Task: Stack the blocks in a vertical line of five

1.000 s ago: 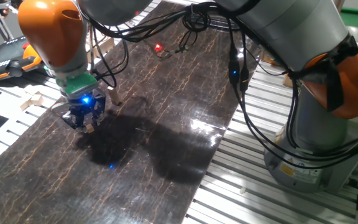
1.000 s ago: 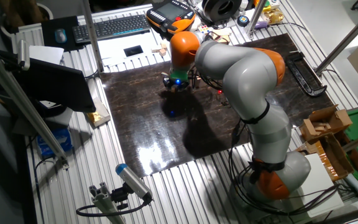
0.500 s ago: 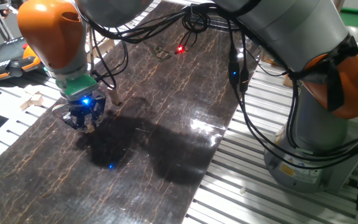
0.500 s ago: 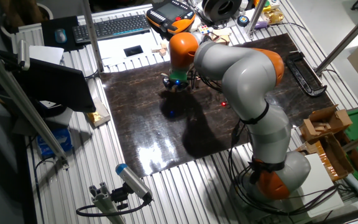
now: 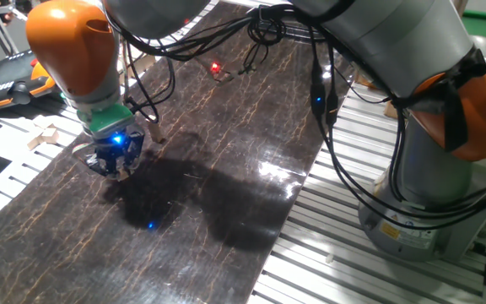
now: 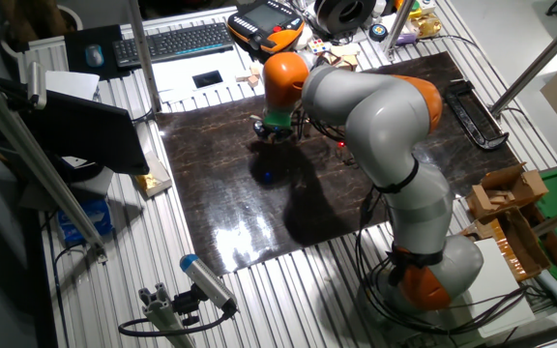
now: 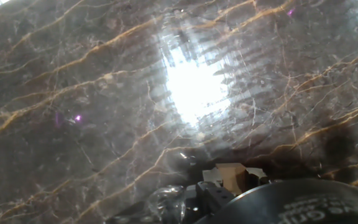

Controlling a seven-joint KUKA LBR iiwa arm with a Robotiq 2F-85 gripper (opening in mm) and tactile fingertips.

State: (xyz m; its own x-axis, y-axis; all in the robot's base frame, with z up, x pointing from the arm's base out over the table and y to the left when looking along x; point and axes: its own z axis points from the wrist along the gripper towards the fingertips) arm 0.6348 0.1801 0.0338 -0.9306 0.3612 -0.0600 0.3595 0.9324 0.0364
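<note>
1 tan wooden cube [image 7: 231,175] clamped in fingers [image 5: 121,171], above glossy veined marble slab [image 5: 226,169]

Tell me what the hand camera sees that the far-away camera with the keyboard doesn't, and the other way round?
Only the hand view shows a small tan block up close at the gripper, plus a bright glare on the marble. Only the other fixed view shows the whole arm, the keyboard and the gripper from outside, too small to tell how its jaws stand. Both show the dark marble tabletop with its tan veins.
</note>
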